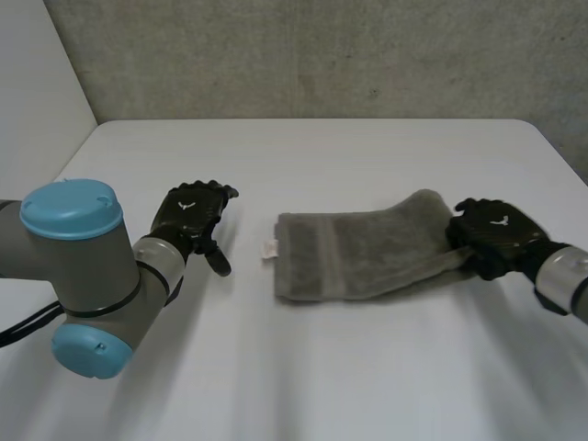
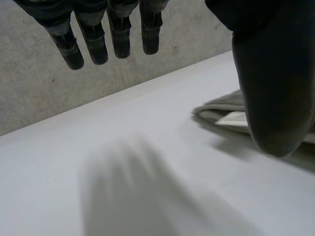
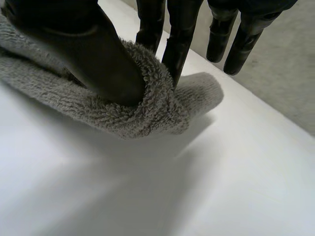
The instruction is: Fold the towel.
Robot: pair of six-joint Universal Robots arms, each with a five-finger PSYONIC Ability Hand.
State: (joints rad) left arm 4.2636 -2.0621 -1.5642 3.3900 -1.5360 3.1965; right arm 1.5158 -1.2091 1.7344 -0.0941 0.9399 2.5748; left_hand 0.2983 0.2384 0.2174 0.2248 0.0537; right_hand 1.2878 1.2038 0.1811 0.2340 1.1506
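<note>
A grey towel [image 1: 358,253] lies folded on the white table [image 1: 303,156], a small white label at its left edge. My right hand [image 1: 491,234] is at the towel's right end, lifting it a little. In the right wrist view the thumb [image 3: 103,59] presses the towel's edge [image 3: 147,108] against the fingers [image 3: 179,34], pinching the cloth. My left hand [image 1: 193,216] hovers over bare table left of the towel, apart from it. In the left wrist view its fingers [image 2: 103,39] hang straight and hold nothing; the towel's left end [image 2: 221,110] shows beside the thumb [image 2: 275,83].
A rough grey wall [image 1: 322,55] runs behind the table's far edge. Bare table surface [image 1: 322,367] stretches in front of the towel and behind it.
</note>
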